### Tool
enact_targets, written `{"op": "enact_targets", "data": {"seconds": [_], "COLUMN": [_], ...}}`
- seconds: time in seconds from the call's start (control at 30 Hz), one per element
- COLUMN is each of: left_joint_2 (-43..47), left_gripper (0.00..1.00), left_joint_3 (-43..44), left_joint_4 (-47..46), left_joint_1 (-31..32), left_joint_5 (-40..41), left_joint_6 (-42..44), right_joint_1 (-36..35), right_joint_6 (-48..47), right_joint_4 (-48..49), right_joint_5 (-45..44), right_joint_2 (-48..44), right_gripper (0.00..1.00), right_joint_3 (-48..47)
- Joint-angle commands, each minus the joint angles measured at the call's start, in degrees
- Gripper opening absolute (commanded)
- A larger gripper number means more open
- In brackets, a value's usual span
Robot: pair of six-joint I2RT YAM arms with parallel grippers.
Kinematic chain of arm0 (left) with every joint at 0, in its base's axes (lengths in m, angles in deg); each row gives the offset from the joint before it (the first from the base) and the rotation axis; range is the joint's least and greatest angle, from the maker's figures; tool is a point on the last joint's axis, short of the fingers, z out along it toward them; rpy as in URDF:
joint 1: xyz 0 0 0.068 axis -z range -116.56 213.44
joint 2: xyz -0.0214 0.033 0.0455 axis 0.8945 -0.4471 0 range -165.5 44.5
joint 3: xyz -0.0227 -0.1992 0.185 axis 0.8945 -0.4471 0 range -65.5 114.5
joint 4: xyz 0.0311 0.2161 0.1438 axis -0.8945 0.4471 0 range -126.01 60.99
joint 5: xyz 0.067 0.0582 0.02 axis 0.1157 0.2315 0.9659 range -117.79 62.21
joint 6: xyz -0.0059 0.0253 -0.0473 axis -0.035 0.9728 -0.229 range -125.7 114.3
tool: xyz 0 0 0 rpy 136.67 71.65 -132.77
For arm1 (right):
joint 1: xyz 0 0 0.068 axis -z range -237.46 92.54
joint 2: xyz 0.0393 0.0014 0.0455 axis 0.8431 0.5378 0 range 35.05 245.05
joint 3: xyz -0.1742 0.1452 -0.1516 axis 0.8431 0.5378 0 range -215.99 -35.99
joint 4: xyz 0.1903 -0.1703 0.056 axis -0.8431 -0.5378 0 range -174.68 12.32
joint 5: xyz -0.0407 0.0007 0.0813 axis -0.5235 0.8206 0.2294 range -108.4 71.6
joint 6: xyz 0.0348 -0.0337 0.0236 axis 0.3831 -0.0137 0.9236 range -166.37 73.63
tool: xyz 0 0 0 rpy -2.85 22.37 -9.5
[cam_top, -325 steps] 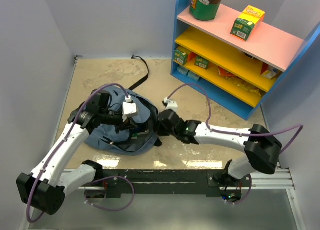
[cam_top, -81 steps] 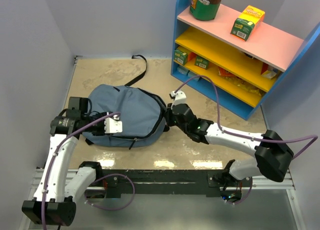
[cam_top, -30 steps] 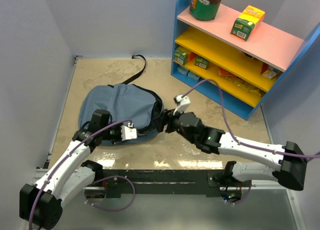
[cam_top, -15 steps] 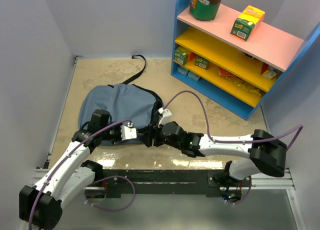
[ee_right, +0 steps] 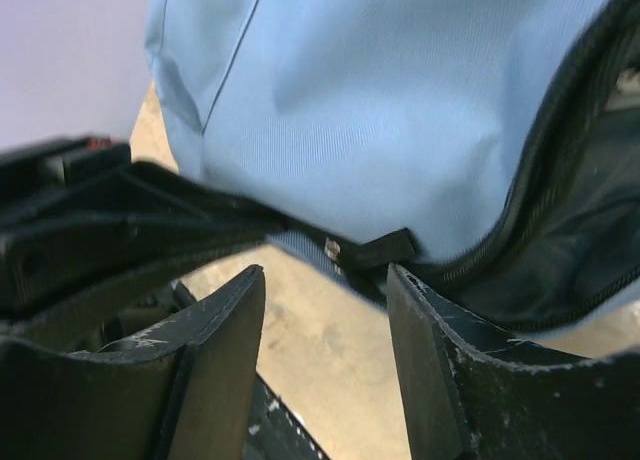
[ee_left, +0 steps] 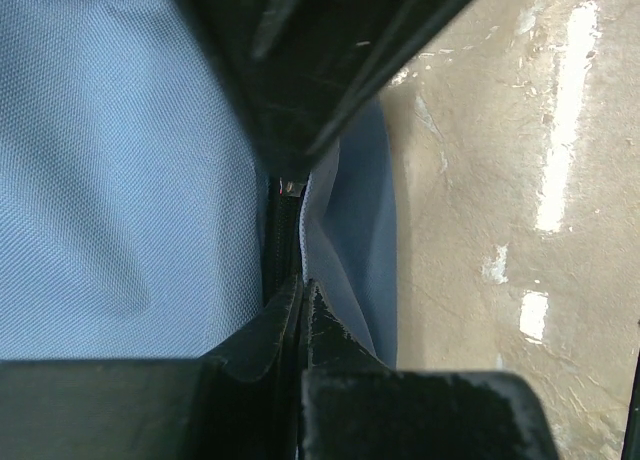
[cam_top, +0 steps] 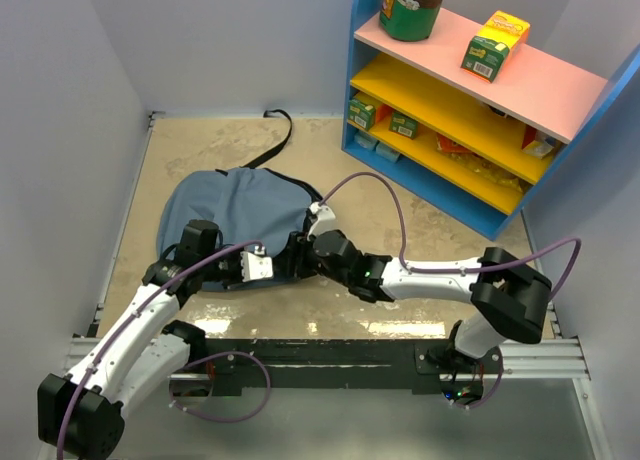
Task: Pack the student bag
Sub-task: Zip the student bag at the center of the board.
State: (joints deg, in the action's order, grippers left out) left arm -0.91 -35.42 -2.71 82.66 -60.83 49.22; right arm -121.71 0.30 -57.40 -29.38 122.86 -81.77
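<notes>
Slate-blue fabric of the student bag (cam_top: 235,215) lies slumped on the tabletop (cam_top: 200,145), toward 9 o'clock of its middle. Since a moment ago the right fingers (ee_right: 235,340) have shifted a little toward 9 o'clock, at the bag's lower-right edge. There they meet the left fingers (ee_left: 295,320), which stay closed, pinching the cloth beside the zipper (ee_left: 283,230). The right pair stands apart, straddling the zipper pull (ee_right: 375,250); whether it touches the pull I cannot tell. My reading is that one arm anchors the edge while the other goes for the pull, so zipping shut is the step in hand. At 3 o'clock in the right wrist view the track gapes over a dark interior whose contents cannot be made out. From above, the two sets of fingers sit close side by side.
</notes>
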Motion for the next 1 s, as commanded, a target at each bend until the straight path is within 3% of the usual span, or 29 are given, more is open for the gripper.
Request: {"op": "enact_targets", "data": {"seconds": [0.0, 0.57, 0.67, 0.77, 0.9, 0.97], "left_joint_2": [0.8, 1.2, 1.3, 1.2, 1.4, 1.3], "left_gripper": [0.00, 0.00, 0.00, 0.00, 0.00, 0.00], "left_joint_3": [0.9, 1.2, 1.1, 1.0, 1.0, 1.1], "left_joint_4": [-0.6, 0.0, -0.1, -0.2, -0.3, -0.2], "left_joint_1": [0.1, 0.1, 0.1, 0.1, 0.1, 0.1], "left_joint_5": [-0.9, -1.1, -1.0, -0.7, -0.6, -0.5], "left_joint_6": [-0.6, -0.6, -0.6, -0.5, -0.7, -0.7], "right_joint_1": [0.9, 1.0, 1.1, 1.1, 1.1, 1.1], "right_joint_6": [0.0, -1.9, -2.1, -2.3, -2.5, -2.6], "right_joint_4": [2.9, 3.5, 3.0, 3.2, 2.8, 2.3], "right_joint_5": [-1.2, -2.3, -2.6, -2.3, -2.4, -2.6], "right_joint_2": [1.8, 7.5, 8.6, 9.4, 9.8, 9.7], "right_gripper": [0.54, 0.50, 0.43, 0.29, 0.01, 0.00], "right_joint_3": [-3.9, -9.0, -9.8, -10.2, -10.4, -10.3]}}
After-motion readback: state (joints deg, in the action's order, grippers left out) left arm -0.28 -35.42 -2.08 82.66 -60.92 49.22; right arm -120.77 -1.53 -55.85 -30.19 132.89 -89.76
